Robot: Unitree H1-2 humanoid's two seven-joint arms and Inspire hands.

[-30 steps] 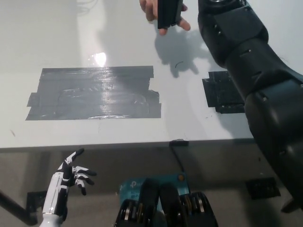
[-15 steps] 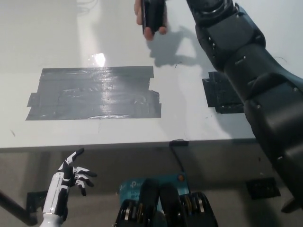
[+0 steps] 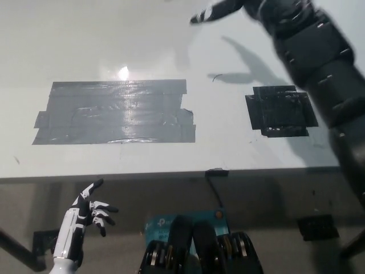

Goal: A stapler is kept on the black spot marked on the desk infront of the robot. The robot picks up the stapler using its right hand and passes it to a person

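The right hand [image 3: 219, 11] is blurred at the top edge; I cannot tell its grip. The stapler and person have gone. The left hand [image 3: 91, 208] hangs spread below the desk [image 3: 142, 154].

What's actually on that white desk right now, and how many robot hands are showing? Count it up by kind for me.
Grey tape patch: 1
Black tape patch: 1
Robot hands: 2, the white left hand below the desk edge and the black right hand blurred at the top
Total: 4
No stapler shows.
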